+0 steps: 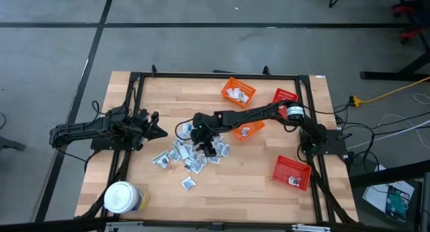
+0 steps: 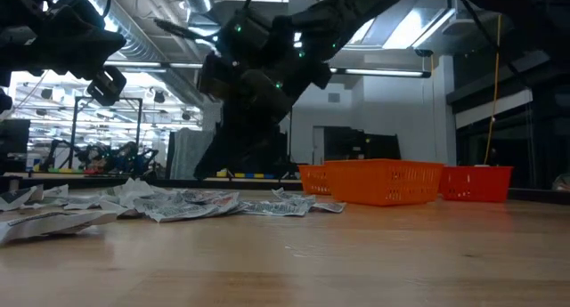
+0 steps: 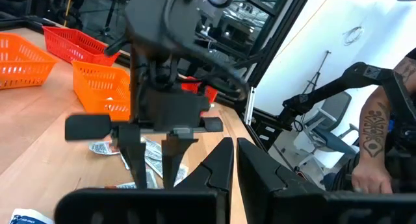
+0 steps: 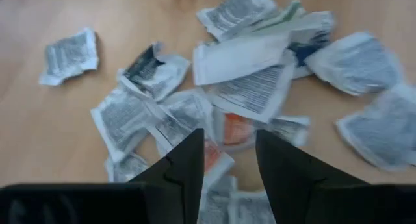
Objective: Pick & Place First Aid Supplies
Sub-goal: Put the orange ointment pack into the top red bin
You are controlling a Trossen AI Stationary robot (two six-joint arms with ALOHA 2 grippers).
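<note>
The first aid supplies [image 1: 185, 157] lie in a loose pile of small silvery-white sachets on the wooden table's middle, also in the low view [image 2: 178, 203]. My right gripper [image 1: 209, 148] slants down over the pile's right part. It is open, its two fingertips [image 4: 231, 136] just above a sachet with orange print [image 4: 235, 128], and nothing is between them. The left wrist view shows it from the front [image 3: 153, 175], close over the sachets. My left gripper [image 1: 158, 131] waits shut and level at the table's left, left of the pile.
Two orange baskets [image 1: 238, 92] [image 1: 247, 129] and a red one [image 1: 285, 96] stand at the far right; another red basket [image 1: 293, 172] is near right. A white-lidded jar [image 1: 122, 198] stands at the near left. A person's arm [image 3: 377, 139] shows beyond the table.
</note>
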